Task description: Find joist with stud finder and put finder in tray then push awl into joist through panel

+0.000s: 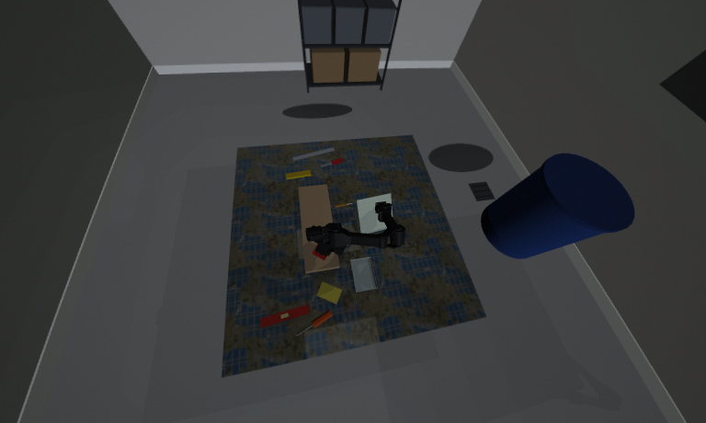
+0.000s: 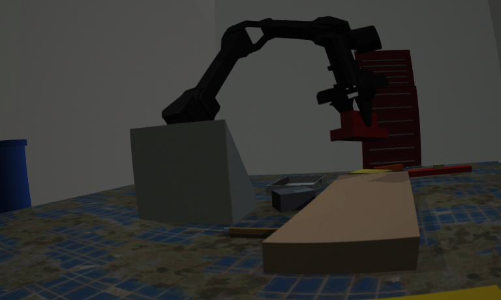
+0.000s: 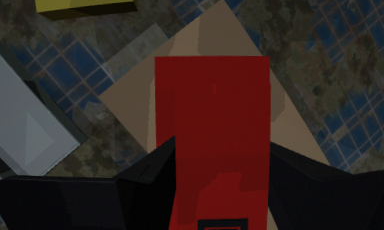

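Note:
My gripper (image 2: 357,117) (image 3: 213,142) is shut on the red stud finder (image 1: 318,254) (image 2: 358,132) (image 3: 215,100). It holds it in the air above the far end of the panel in the exterior view, with a gap below. The tan floor panel (image 1: 314,205) (image 2: 354,215) (image 3: 210,30) lies flat, with no hole visible in its uncovered part. Only the edge of a black-framed window on the stud finder shows in the wrist view. The awl (image 1: 342,204) (image 2: 251,232), with an orange-brown handle, lies beside the panel. The tray (image 1: 363,274) (image 2: 301,180) (image 3: 25,120) is empty.
The arm stands on a pale block (image 1: 366,215) (image 2: 181,171). A dark grey block (image 2: 293,199) lies between it and the panel. A yellow pad (image 1: 329,292) (image 3: 85,0), a red level (image 1: 270,319) and an orange screwdriver (image 1: 322,318) lie beyond the panel's near end in the top view.

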Controlling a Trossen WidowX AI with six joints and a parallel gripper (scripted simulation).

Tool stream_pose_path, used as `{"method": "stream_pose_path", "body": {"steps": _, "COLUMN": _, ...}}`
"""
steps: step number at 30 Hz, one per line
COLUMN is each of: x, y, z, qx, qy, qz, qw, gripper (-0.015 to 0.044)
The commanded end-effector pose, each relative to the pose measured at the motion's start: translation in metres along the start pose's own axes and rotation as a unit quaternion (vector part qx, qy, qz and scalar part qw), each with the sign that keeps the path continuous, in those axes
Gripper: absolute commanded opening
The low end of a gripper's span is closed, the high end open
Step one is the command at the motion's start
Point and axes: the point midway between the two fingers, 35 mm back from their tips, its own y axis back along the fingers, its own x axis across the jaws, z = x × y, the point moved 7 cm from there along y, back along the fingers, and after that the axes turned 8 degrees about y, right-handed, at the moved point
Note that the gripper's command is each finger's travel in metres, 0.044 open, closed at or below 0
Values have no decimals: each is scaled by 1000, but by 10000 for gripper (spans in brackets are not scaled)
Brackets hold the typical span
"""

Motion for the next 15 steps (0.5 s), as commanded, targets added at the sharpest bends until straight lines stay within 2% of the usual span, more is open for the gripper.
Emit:
{"method": "stream_pose_path", "body": {"steps": 1, "x": 20, "y": 1, "z": 10, "qx": -10, "qy": 34, "qz": 6, "qw": 999, "gripper": 0}}
{"method": "stream_pose_path", "body": {"steps": 15, "x": 104, "y": -3, "z": 34, "qx": -35, "qy": 150, "qz": 47, "qw": 987, "gripper": 0}}
